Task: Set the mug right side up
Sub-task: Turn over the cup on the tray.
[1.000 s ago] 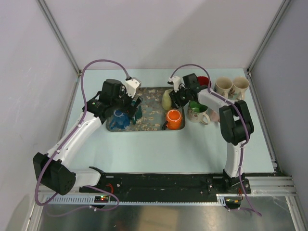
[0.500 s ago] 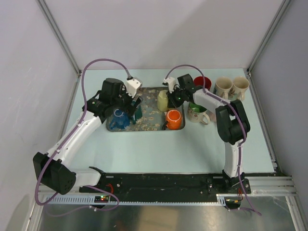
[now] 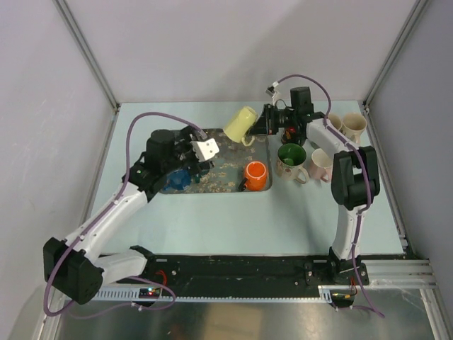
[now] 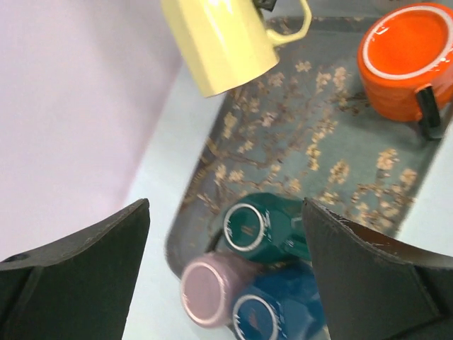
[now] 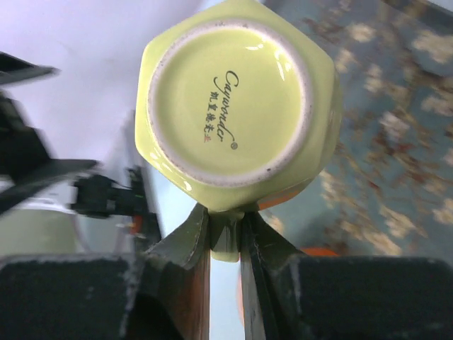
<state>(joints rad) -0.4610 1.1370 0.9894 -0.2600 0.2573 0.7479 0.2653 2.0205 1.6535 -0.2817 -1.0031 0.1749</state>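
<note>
The yellow mug is in the air above the far edge of the tray, and it touches nothing below it. It is tilted, not upright; in the right wrist view its round base with the printed mark faces the camera directly. The right gripper carries it by the handle: the two fingers are pressed narrow on both sides of the handle, which sits between them just under the body of the mug.

The left gripper hangs over the left part of the tray with its fingers spread wide and nothing between them. Under it, in the left wrist view, three mugs stand close together with their bases up: a teal mug, a mauve mug and a blue mug. An orange mug stands with its base up at the right end of the tray.

On the table, to the right of the tray, there is a green mug with a pink mug just beside it, and two cream mugs stand farther back
</note>
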